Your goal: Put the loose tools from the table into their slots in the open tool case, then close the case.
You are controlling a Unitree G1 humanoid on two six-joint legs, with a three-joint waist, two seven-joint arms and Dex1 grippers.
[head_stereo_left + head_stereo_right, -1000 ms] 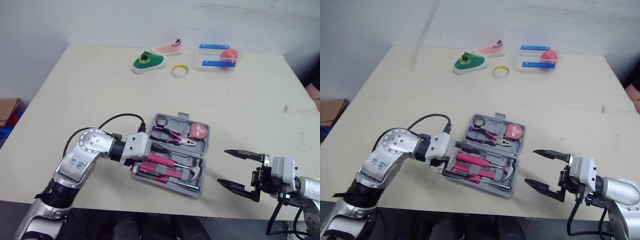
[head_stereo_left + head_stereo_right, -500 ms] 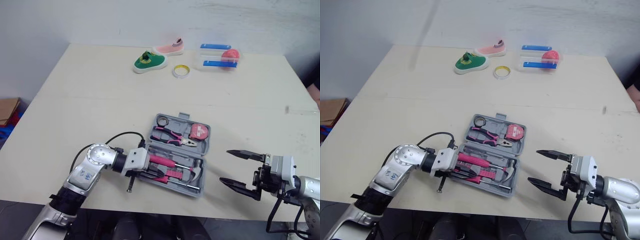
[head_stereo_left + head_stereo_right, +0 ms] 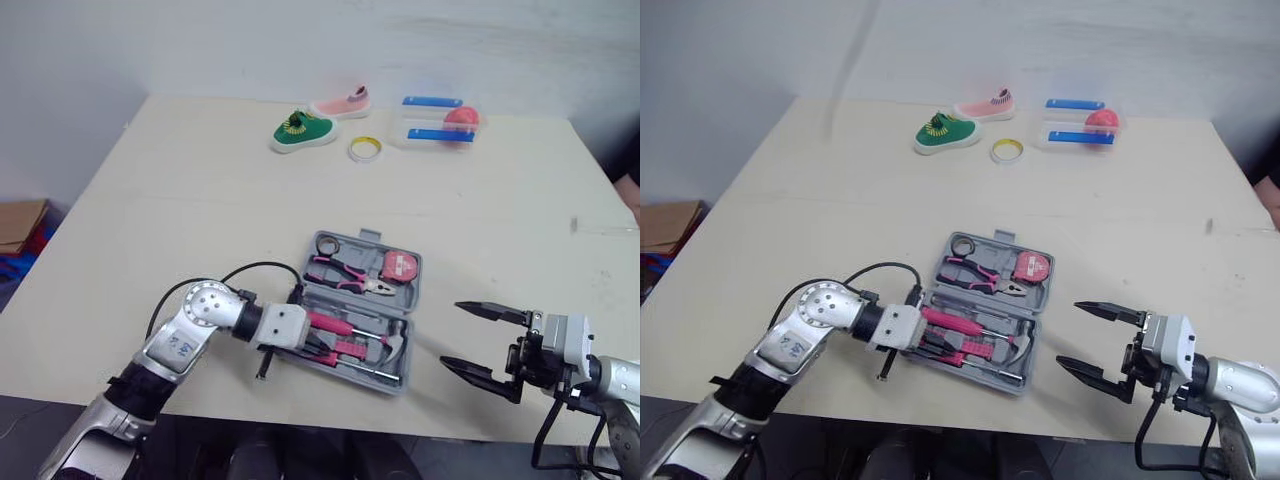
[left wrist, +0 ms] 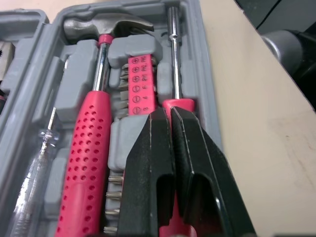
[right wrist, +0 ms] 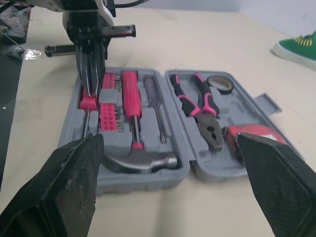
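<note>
My left gripper (image 4: 170, 116) is pinched closed, tips resting on the handle of the pink screwdriver (image 4: 172, 54), which lies in the front slot of the open tool case (image 4: 205, 74) (hammer (image 4: 96, 123) alongside). My right gripper (image 3: 450, 334) hangs wide open and empty, just right of the case.

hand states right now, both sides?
Left hand: closed, tips on the pink screwdriver handle in the tool case.
Right hand: open, empty.

Green knitted shoe (image 3: 303, 130) lay just beside pink knitted shoe (image 3: 340, 102). Yellow-rimmed tape roll (image 3: 362, 149) sat near both. Clear plastic box with blue strips (image 3: 415, 118) held a round pink-red object (image 3: 461, 115). Brown cardboard box (image 3: 22, 222) stood on the floor, robot's left.
</note>
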